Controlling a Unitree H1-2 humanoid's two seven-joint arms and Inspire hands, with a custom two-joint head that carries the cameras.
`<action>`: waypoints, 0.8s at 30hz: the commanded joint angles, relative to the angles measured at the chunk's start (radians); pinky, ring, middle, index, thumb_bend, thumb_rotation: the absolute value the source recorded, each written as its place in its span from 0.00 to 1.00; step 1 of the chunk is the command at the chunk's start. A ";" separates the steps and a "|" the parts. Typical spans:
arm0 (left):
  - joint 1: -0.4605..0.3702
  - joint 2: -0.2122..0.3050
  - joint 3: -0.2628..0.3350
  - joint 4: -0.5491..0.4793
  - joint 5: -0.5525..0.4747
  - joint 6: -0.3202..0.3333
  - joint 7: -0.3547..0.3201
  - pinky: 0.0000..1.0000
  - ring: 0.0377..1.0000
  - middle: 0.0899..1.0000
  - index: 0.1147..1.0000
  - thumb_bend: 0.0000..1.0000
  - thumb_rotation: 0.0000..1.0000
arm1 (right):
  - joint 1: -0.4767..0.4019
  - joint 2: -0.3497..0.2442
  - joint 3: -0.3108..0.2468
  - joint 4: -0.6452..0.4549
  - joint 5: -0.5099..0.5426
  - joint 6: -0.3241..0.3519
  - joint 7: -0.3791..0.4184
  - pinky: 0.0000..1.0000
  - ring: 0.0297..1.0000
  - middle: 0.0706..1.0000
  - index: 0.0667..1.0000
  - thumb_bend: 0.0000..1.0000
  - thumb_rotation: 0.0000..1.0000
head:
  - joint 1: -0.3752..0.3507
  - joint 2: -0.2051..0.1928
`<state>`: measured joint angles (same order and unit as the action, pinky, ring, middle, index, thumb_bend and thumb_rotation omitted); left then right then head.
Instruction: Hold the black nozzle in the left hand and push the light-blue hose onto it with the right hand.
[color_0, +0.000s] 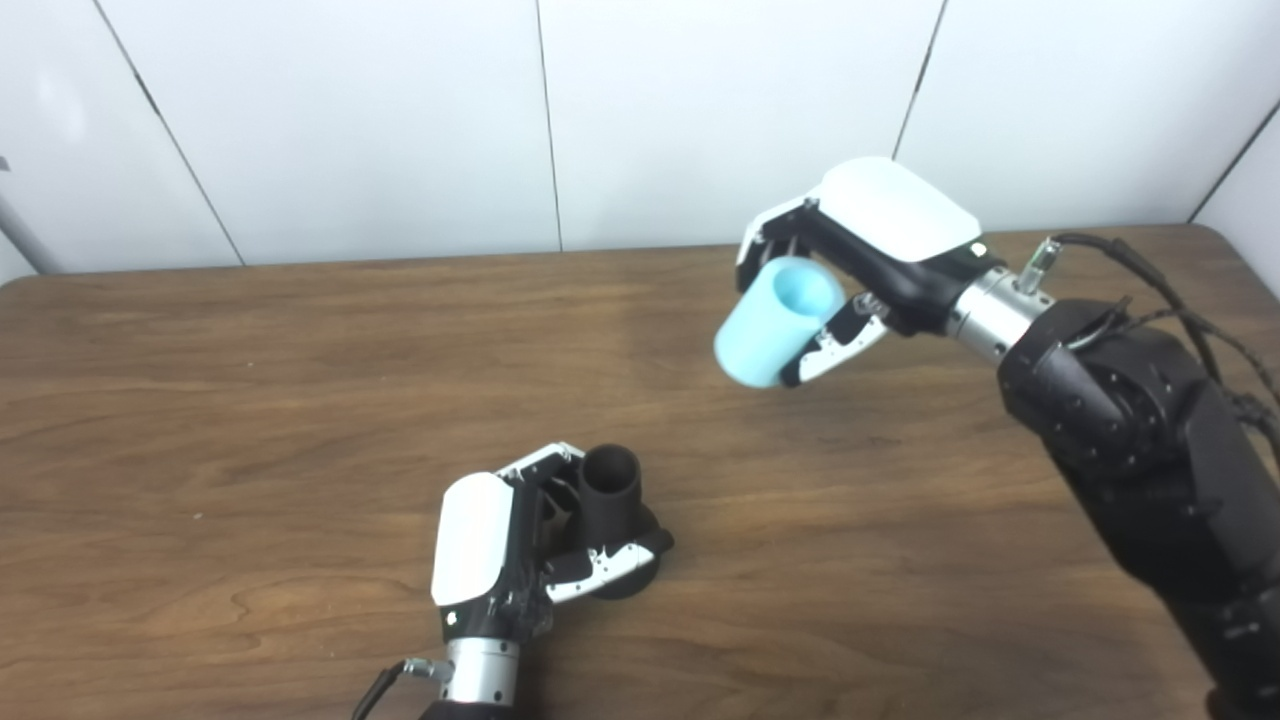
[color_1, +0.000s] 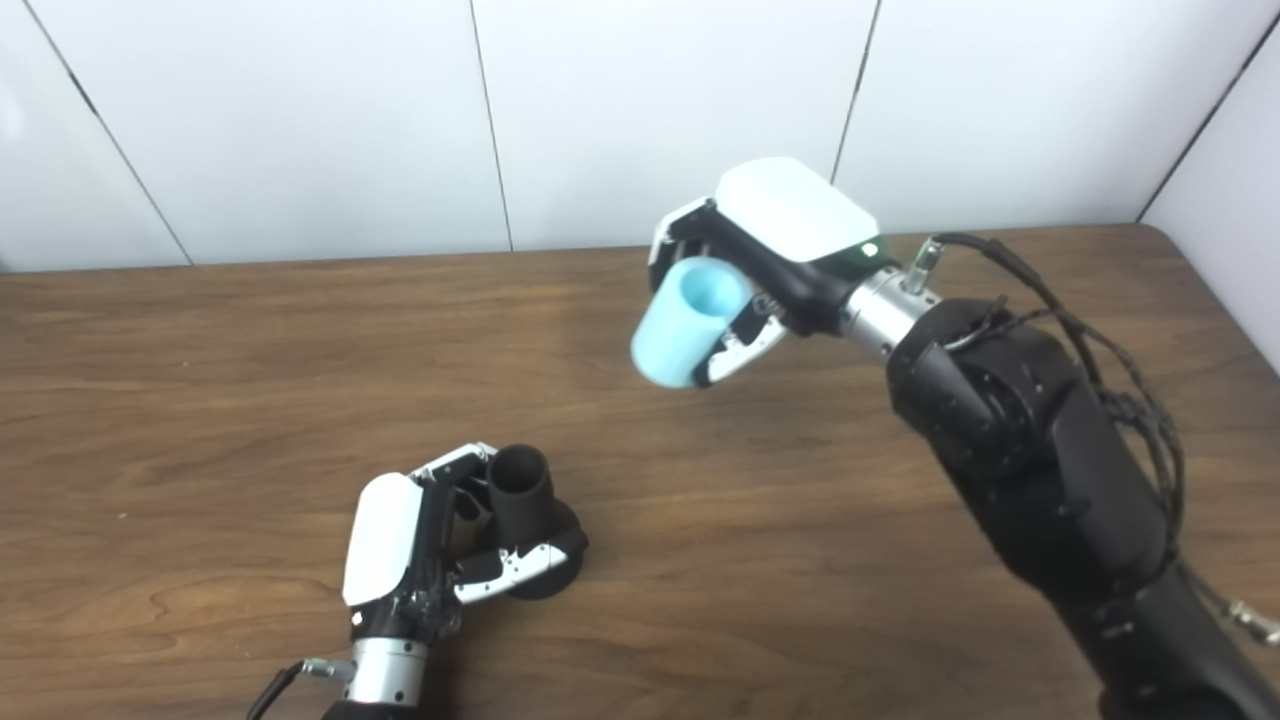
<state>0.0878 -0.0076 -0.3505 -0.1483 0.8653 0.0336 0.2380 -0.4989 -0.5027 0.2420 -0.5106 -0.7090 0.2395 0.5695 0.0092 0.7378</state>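
The black nozzle (color_0: 612, 492) stands on the wooden table (color_0: 250, 400) near the front, its open tube end pointing up. My left hand (color_0: 510, 545) is shut on the nozzle, fingers and thumb wrapped around its lower part. The light-blue hose (color_0: 777, 320), a short wide tube, is held in the air above the table's back right. My right hand (color_0: 860, 265) is shut on the hose, tilting it with one end down to the left. The hose is well apart from the nozzle, up and to its right. Both also show in the right eye view: nozzle (color_1: 522, 488), hose (color_1: 690, 320).
White wall panels (color_0: 400, 120) stand behind the table's back edge. My right arm (color_0: 1130, 440) with its cables reaches in over the table's right side.
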 joint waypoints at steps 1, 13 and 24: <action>0.040 -0.004 -0.013 0.045 0.022 0.053 -0.026 0.39 0.43 0.39 0.43 0.52 0.00 | -0.054 0.008 -0.015 -0.060 -0.003 0.012 0.014 0.44 0.39 0.45 0.49 0.52 0.00 | 0.006 0.003; 0.043 -0.025 -0.020 0.044 0.030 0.064 -0.024 0.39 0.44 0.42 0.42 0.52 0.00 | -0.043 0.073 -0.009 -0.205 0.030 0.069 0.151 0.35 0.36 0.45 0.51 0.51 0.00 | 0.028 0.018; 0.039 -0.033 -0.024 0.041 0.042 0.068 -0.017 0.39 0.43 0.41 0.42 0.52 0.00 | -0.021 0.099 0.021 -0.166 0.053 0.022 0.137 0.31 0.35 0.45 0.51 0.51 0.00 | 0.042 0.028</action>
<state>0.0880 -0.0141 -0.3532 -0.1484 0.8853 0.0440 0.2411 -0.4963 -0.4075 0.2704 -0.6659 -0.6537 0.2828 0.7319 0.0506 0.7639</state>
